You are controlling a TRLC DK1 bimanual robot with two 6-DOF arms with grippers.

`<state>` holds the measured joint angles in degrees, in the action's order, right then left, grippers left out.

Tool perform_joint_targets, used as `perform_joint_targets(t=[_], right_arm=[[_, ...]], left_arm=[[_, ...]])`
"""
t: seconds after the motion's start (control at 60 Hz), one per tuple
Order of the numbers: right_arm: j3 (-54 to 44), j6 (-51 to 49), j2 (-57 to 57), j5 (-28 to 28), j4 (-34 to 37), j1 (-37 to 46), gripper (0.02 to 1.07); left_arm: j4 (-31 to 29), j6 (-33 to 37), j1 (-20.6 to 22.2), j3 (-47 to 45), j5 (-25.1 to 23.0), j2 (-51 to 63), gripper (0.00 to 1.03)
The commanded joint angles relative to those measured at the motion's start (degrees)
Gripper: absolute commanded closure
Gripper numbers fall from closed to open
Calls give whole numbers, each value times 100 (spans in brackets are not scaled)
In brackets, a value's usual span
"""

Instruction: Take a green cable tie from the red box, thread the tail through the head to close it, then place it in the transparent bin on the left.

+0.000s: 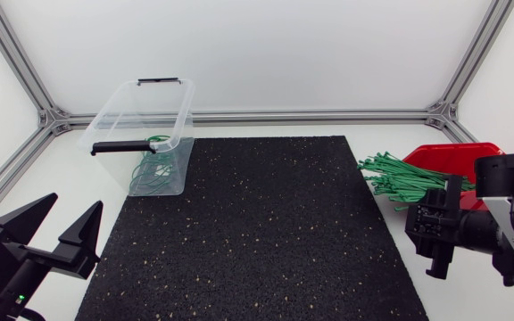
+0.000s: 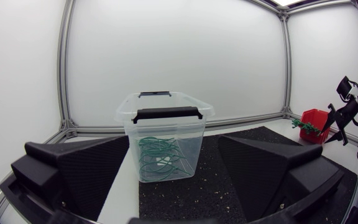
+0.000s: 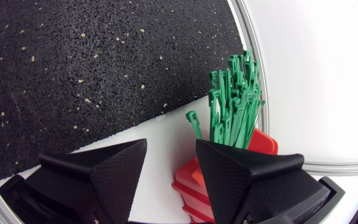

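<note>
A bundle of green cable ties [image 1: 398,175] sticks out of the red box [image 1: 453,159] at the table's right edge. My right gripper [image 1: 435,239] hangs just in front of the box. In the right wrist view its fingers [image 3: 120,171] stand apart with nothing between them, over the red box [image 3: 263,140] and close in front of the green cable ties [image 3: 235,99]. The transparent bin [image 1: 141,125] stands at the back left with several closed green ties [image 1: 153,171] inside. My left gripper [image 1: 56,239] sits open near the front left corner, facing the transparent bin [image 2: 166,134].
A black speckled mat [image 1: 257,232] covers the middle of the table, and its edge [image 3: 166,115] runs close to the ties. The bin has a black handle [image 2: 166,114] on its near side. White table surface [image 1: 70,187] lies left of the mat.
</note>
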<state>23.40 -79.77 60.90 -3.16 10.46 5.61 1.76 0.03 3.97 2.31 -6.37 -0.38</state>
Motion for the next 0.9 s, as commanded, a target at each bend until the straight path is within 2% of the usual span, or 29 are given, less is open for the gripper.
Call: perform_joint_targets(t=[0.0,0.883], right_arm=[[148,-136,-17,17,53,-51,47],[394,-232,932,79,-606,-42,49]], left_arm=[[-27,14,60,-248,13,-14,3],[-35,14,34,-248,13,-14,3]])
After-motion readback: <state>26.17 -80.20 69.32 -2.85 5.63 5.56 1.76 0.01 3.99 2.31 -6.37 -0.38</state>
